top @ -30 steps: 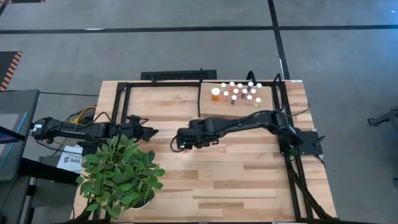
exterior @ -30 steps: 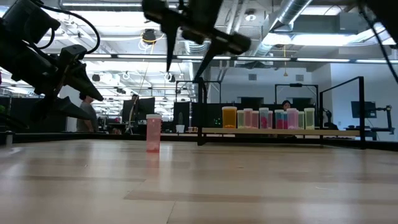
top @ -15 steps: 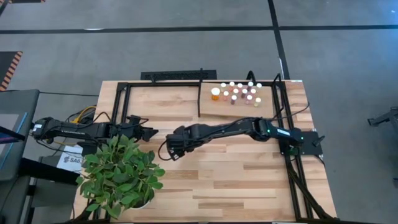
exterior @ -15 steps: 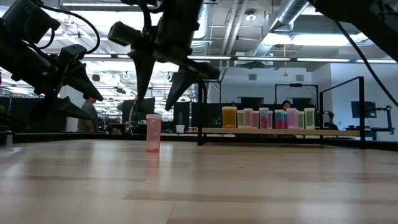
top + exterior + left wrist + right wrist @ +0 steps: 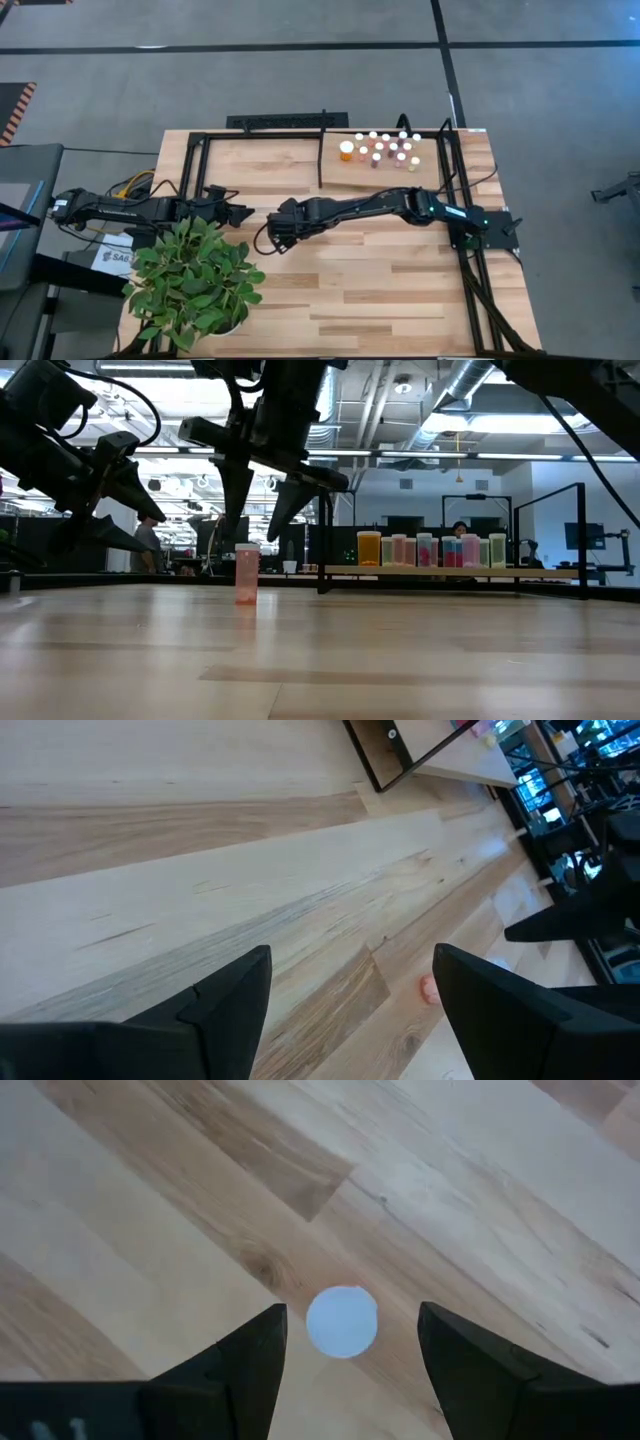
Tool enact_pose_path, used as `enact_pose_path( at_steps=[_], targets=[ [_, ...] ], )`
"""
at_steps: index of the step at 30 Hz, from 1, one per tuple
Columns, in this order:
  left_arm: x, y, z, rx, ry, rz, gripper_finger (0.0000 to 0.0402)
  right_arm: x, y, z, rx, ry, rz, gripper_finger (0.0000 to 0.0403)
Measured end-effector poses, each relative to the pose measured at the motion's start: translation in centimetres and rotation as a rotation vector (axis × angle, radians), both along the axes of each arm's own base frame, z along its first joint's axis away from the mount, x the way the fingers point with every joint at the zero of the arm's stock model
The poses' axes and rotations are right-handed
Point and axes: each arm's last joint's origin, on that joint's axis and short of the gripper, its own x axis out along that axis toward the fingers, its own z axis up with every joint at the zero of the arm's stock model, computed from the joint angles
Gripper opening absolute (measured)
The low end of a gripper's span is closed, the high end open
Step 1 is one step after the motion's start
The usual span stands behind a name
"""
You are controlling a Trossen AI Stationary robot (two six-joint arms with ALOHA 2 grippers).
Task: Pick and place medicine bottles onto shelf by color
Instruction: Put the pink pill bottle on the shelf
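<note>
Pink vial (image 5: pixel 246 573) alone below spread fingers (image 5: pixel 288 506)

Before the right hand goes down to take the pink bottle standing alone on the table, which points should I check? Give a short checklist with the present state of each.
1. Right hand open: ok.
2. Right hand centred over the pink bottle: ok, the white cap shows between the fingers.
3. Bottle upright: ok, it stands on the table in the low view.
4. Fingers clear of the cap: ok, the tips hang above it.
5. Left hand out of the way: ok, open beside the plant.
6. Free place on the shelf with the pink group: cannot tell.
</note>
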Motion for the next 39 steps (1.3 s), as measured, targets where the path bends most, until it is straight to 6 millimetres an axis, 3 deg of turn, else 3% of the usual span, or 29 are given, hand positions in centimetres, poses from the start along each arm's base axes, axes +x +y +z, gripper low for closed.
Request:
enact_pose_path(
  at_steps=[7, 17, 25, 39],
  targets=[
    [0.0, 0.0, 0.0, 0.0, 0.001, 0.0, 0.0265, 0.1, -0.4, -1.5, 0.004, 0.012, -0.01, 0.0249],
    [0.0, 0.0, 0.0, 0.0, 0.0, 0.0, 0.0265, 0.2, -0.7, -1.7, 0.02, 0.002, -0.032, 0.0249],
    [0.0, 0.0, 0.0, 0.0, 0.0, -0.001, 0.0265, 0.9, -0.4, -4.9, 0.11, 0.038, -0.072, 0.0249],
    [0.0, 0.0, 0.0, 0.0, 0.0, 0.0, 0.0265, 1.1, -1.5, -4.9, 0.131, 0.021, -0.167, 0.0246]
  ],
)
